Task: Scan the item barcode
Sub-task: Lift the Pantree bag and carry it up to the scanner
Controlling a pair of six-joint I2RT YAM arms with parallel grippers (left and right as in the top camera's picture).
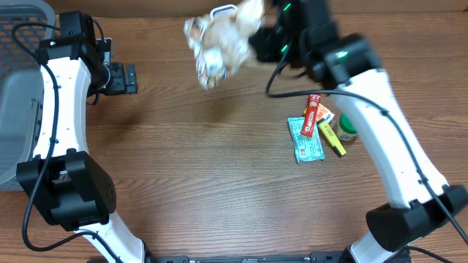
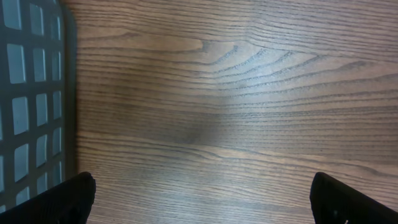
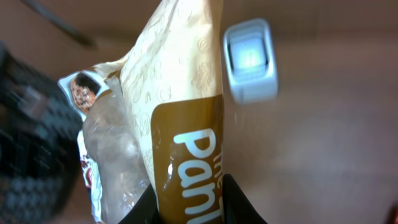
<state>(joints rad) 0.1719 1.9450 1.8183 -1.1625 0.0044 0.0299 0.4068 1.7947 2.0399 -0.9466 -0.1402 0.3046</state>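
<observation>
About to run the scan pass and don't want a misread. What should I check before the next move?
1. Grip: right fingers closed on the bag, which is lifted off the table: ok.
2. Barcode turned toward the white device: cannot tell, no barcode shows in any view.
3. Bag near the device: ok, they sit side by side in the right wrist view.
4. Left fingers open, empty, over bare wood by the basket, away from the bag: ok.
5. Bag steady: no, it is blurred in the overhead view.
6. Loose packets lie away from the bag: ok.
</observation>
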